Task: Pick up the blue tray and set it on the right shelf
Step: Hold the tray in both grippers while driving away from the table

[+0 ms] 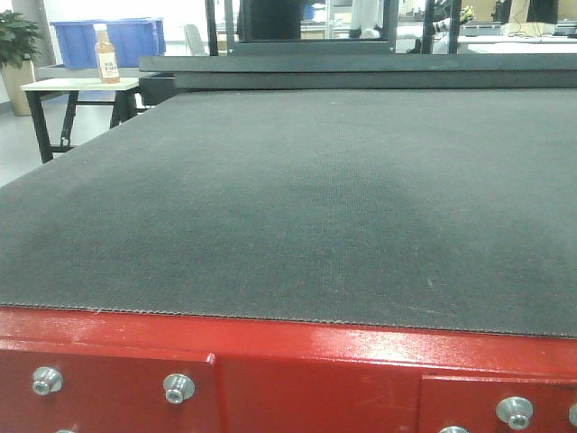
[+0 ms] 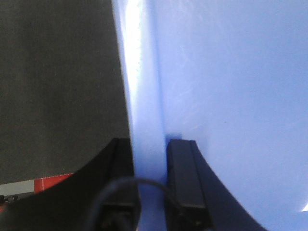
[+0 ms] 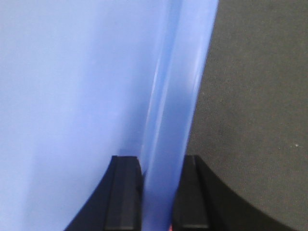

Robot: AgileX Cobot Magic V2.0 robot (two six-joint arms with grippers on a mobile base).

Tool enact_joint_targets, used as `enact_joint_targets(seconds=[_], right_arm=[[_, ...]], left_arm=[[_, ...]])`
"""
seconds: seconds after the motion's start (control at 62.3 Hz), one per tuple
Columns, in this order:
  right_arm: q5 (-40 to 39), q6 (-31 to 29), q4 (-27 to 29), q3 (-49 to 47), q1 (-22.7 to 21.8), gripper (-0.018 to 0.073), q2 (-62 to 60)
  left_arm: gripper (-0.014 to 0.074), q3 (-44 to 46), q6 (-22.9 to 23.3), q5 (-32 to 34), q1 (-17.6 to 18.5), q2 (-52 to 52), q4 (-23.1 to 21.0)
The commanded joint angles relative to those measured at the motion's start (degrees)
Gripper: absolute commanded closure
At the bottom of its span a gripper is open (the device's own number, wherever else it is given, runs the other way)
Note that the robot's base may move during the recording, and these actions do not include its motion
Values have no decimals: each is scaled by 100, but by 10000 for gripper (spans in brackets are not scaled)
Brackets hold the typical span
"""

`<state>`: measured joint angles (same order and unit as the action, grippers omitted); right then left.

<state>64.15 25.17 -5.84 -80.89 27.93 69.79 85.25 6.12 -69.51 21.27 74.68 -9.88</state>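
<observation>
Black fingers [image 2: 182,168] of the left gripper [image 2: 150,161] sit closest to the lens, clamped on the flared rim of the blue tray [image 2: 231,96] – one finger on the outer side above the dark mat [image 2: 57,86], the other inside against the tray's sloped wall. A dark cable [image 2: 144,185] loops across the base of the fingers, and a sliver of red frame [image 2: 50,183] shows at the mat's edge. The right gripper [image 3: 159,175] mirrors this: its jaws are closed on the opposite rim, with the tray's glossy light-blue interior [image 3: 72,96] to one side and mat [image 3: 255,96] to the other. Whether the tray touches the mat or hangs just over it cannot be told. The front camera looks along the mat top [image 1: 297,207] of the red-framed table [image 1: 270,361], with silver bolts [image 1: 178,388] in its front face. Far back on the left – a small side table [image 1: 77,86] carrying an orange bottle [image 1: 107,54], deep blue bins [image 1: 126,41] behind it, and a potted plant [image 1: 13,36] at the edge.
</observation>
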Motion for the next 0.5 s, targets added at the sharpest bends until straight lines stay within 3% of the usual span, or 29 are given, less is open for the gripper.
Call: enact_joint_targets(seconds=[0.0, 0.482], right_arm=[[-148, -187, -508, -170, -33, 499, -178], [-33, -187, -508, -170, -33, 504, -178]], left_arm=[[645, 189, -176, -78, 19, -164, 427], [645, 189, -176, -431, 19, -164, 427]])
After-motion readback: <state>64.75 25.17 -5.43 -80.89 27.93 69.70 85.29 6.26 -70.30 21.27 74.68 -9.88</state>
